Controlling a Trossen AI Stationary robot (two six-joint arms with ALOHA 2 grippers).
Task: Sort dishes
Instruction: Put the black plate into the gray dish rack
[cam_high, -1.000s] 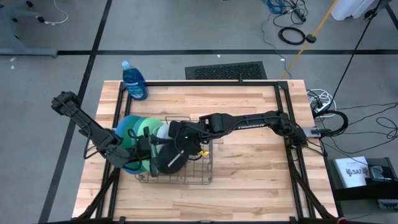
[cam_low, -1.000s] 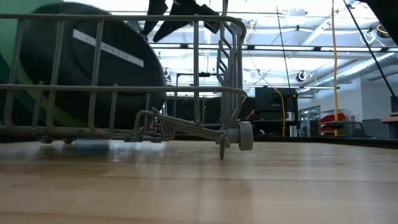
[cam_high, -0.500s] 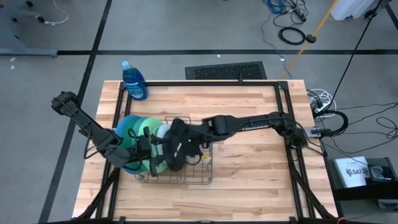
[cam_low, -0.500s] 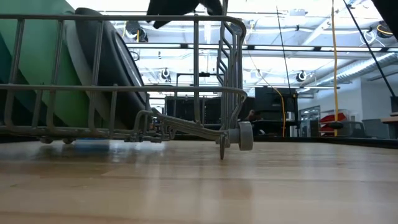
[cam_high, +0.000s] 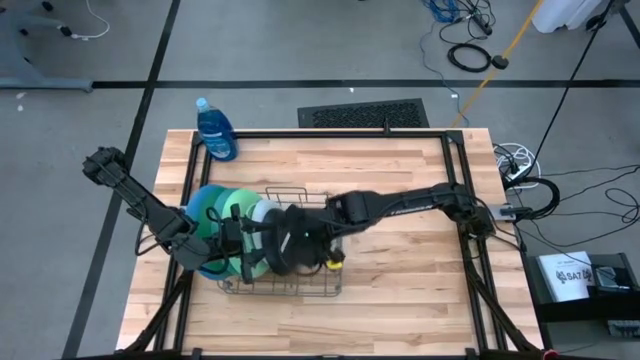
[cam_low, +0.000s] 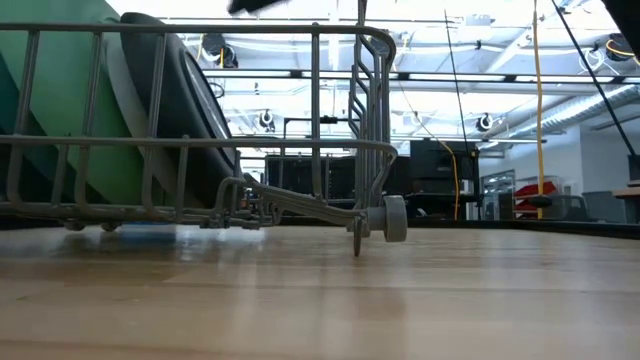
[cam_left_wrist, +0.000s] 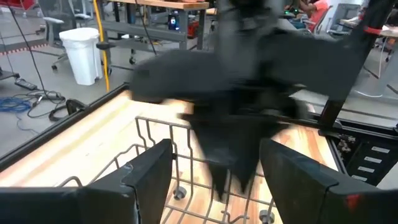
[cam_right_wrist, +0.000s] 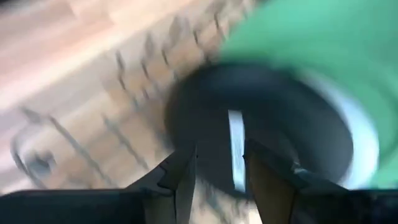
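The dishes stand on edge in a row in the grey wire rack (cam_high: 300, 285): blue (cam_high: 203, 200), dark green (cam_high: 222, 203), light green (cam_high: 240, 208), a pale one (cam_high: 261, 211), and the black plate (cam_low: 185, 100). The black plate leans against the pale one. My right gripper (cam_right_wrist: 217, 165) hovers over the black plate (cam_right_wrist: 292, 118) with its fingers apart and nothing between them. My left gripper (cam_left_wrist: 214, 162) stands open by the rack's left end (cam_high: 232, 238) and faces along the rack.
A blue soap bottle (cam_high: 215, 130) stands at the table's far left corner. The right half of the rack (cam_low: 350, 150) holds no plates. Bare wooden table (cam_high: 400, 270) lies to the right of the rack. A black frame rail (cam_high: 320, 134) runs around the table.
The black plate has swung from a flat, tilted pose to standing on edge in the rack, leaning on the pale plate. My right gripper has rolled about its own axis, then gone toward the table's near edge, while the plate stays put.
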